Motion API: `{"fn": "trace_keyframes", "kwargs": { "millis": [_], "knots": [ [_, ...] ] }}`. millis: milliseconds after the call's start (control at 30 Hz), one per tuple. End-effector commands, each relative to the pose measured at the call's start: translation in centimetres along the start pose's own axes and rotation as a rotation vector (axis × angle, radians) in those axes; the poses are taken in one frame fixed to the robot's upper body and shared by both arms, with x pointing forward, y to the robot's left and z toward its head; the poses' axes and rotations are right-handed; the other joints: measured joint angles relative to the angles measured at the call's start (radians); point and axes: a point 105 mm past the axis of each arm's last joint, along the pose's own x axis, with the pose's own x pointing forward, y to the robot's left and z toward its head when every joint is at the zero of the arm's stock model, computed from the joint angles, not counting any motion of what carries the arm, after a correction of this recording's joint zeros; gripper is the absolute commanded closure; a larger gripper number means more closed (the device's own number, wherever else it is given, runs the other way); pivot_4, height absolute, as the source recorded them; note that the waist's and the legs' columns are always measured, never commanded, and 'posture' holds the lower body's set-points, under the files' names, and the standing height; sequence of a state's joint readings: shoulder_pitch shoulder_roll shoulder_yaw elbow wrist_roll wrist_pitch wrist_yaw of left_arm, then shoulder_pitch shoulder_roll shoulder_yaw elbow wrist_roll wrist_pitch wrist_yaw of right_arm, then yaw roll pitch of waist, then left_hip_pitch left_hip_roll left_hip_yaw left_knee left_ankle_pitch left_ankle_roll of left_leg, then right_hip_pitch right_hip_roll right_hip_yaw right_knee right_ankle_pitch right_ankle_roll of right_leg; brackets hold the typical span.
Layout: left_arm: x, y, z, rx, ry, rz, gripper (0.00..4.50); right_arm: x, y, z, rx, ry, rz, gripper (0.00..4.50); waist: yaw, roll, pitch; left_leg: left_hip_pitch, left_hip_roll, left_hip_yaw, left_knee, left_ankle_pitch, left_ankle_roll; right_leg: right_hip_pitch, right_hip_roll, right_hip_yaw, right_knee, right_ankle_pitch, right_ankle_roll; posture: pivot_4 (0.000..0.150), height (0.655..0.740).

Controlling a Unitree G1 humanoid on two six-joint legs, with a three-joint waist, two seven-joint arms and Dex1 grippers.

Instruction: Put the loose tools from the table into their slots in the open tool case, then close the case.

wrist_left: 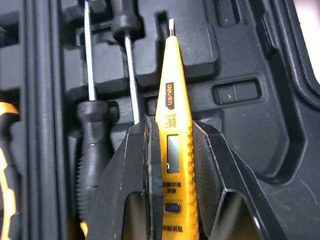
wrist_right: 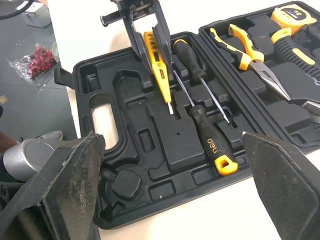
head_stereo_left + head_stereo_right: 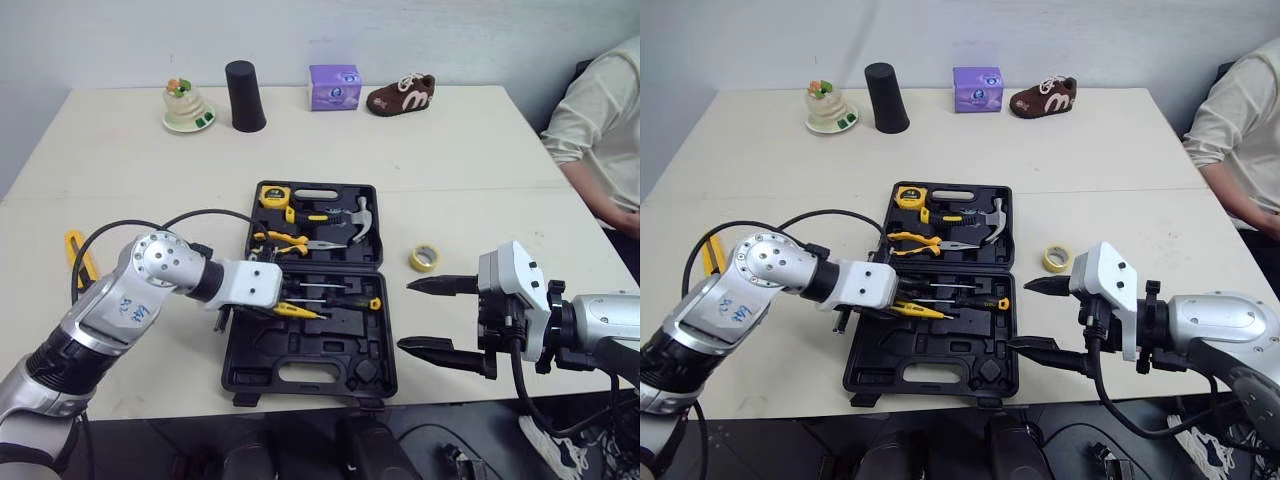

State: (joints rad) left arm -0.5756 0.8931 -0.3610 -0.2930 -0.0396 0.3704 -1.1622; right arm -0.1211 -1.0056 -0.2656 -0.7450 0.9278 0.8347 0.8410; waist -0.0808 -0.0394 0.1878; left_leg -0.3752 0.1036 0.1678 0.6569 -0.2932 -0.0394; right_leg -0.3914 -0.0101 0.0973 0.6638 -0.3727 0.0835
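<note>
Open black tool case [image 3: 335, 345] lies flat mid tabletop [image 3: 480, 170]; yellow tester pen [image 3: 300, 312], pinched by left fingers [image 1: 130, 180], slants over its near half.

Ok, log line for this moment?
left hand: shut on yellow tester, tip over case | right hand: open, beside case | case: open | loose on table: tape roll, yellow knife

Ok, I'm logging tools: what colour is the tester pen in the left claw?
The tester pen is yellow; the left wrist view shows it best.
</note>
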Motion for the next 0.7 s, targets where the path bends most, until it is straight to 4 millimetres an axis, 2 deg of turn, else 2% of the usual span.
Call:
{"fn": "trace_keyframes", "kwargs": {
  "millis": [33, 167, 233, 300, 467, 533, 633, 700],
  "knots": [
    [0.2, 0.1, -0.6, 0.000, 0.038, 0.015, 4.00, -0.2, 0.2, 0.7, -0.040, -0.007, 0.002, 0.00, 0.000, 0.000, 0.000, 0.000, 0.000, 0.000, 0.000, 0.000, 0.000, 0.000, 0.000, 0.000, 0.000, 0.000, 0.000, 0.150, 0.7386],
    [0.5, 0.2, -0.3, -0.064, -0.006, 0.040, 4.00, -0.2, 0.1, 0.8, -0.044, -0.009, -0.002, 0.00, 0.000, 0.000, 0.000, 0.000, 0.000, 0.000, 0.001, 0.000, 0.000, 0.000, 0.000, 0.000, 0.001, 0.000, 0.000, 0.150, 0.7386],
    [0.5, 0.0, -0.5, -0.059, 0.006, 0.028, 2.99, -0.2, 0.2, 0.8, -0.044, -0.009, -0.002, 0.00, 0.001, 0.000, 0.000, 0.000, 0.000, -0.001, 0.002, 0.000, 0.000, 0.000, 0.000, 0.000, 0.001, 0.000, 0.000, 0.150, 0.7386],
    [0.5, -0.3, -0.6, -0.066, 0.008, 0.007, 2.17, -0.2, 0.2, 0.8, -0.045, -0.010, -0.002, 0.00, 0.001, 0.000, 0.000, 0.000, 0.000, -0.001, 0.002, 0.000, 0.000, 0.001, 0.000, 0.000, 0.002, 0.000, 0.000, 0.150, 0.7386],
    [-1.9, -0.1, 0.6, -0.199, -0.151, 0.003, 0.37, -0.3, 0.2, 0.8, -0.044, -0.011, -0.003, 0.00, -0.003, 0.000, 0.000, 0.000, 0.001, 0.000, 0.001, 0.000, 0.000, 0.000, 0.000, 0.000, 0.002, 0.000, 0.000, 0.150, 0.7386],
    [-2.8, -0.3, 0.9, -0.203, -0.255, -0.021, 0.37, -0.3, 0.2, 0.7, -0.042, -0.012, -0.003, 0.00, -0.002, 0.000, 0.000, 0.000, 0.002, -0.001, 0.002, 0.000, 0.000, -0.001, 0.001, -0.001, 0.003, 0.000, 0.000, 0.150, 0.7386],
    [-2.5, -0.2, -0.6, -0.199, -0.318, 0.010, 0.37, -0.1, 0.2, 0.6, -0.038, -0.016, -0.002, 0.00, -0.002, 0.001, 0.000, 0.000, 0.001, -0.001, 0.003, 0.000, 0.000, 0.000, 0.000, -0.001, 0.004, 0.000, 0.000, 0.150, 0.7386],
    [-2.0, 0.0, -1.5, -0.248, -0.347, 0.034, 0.92, 0.0, 0.1, 0.5, -0.039, -0.016, -0.002, 0.00, -0.001, 0.001, 0.000, 0.001, 0.000, -0.001, 0.004, 0.000, 0.000, 0.001, -0.001, -0.001, 0.004, 0.000, 0.000, 0.150, 0.7386]
  ]
}}
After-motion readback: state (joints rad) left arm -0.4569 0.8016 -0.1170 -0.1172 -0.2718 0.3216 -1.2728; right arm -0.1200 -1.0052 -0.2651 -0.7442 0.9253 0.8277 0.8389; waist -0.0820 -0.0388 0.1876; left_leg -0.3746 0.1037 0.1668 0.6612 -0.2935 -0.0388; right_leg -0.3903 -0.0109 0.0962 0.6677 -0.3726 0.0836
